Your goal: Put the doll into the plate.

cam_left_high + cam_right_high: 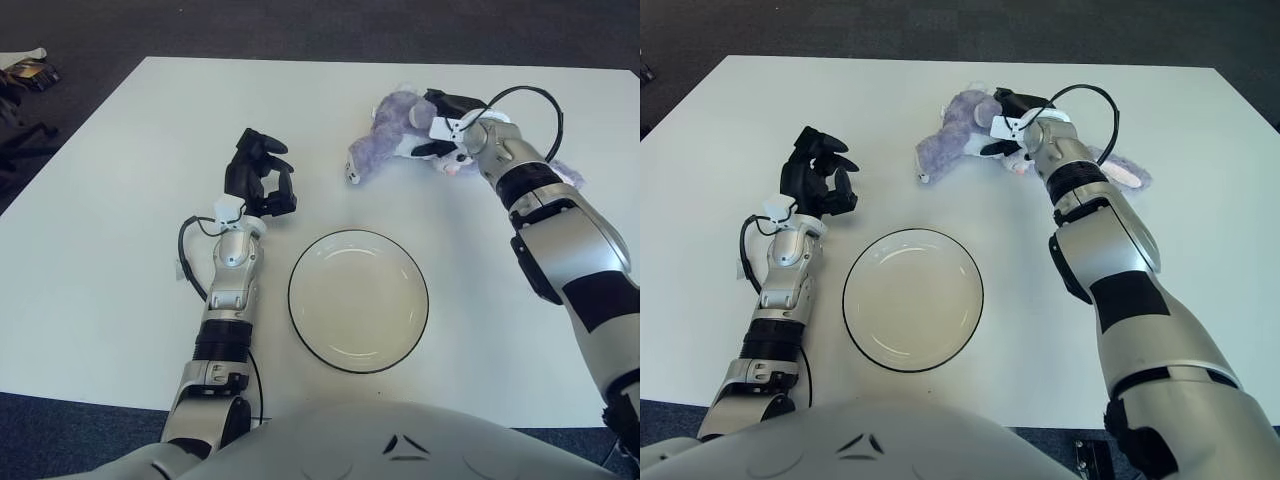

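Nearest the robot, the plate [358, 300] sat on the white bench [100, 250] with nothing in it, a pale dish with a dark rim, so the main part of the task was plainly not done. Just to the left of it, the left hand [260, 176] showed over the bench with its dark fingers loosely curled and holding nothing; it took no part in the work. Farther back and to the right, the doll [390, 132], a soft purple plush, lay on the bench well apart from the plate, its feet pointing toward the plate's side. The right hand [445, 125] was at the doll's upper body, fingers still half open and closing around the plush, so the grasp was not yet made. Whether the doll was lifted clear of the bench could not be told; it looked low, at most barely raised. By my judgement the task was at its early stage: the doll still being grasped, while the carry toward the robot and the release into the plate were left to do.
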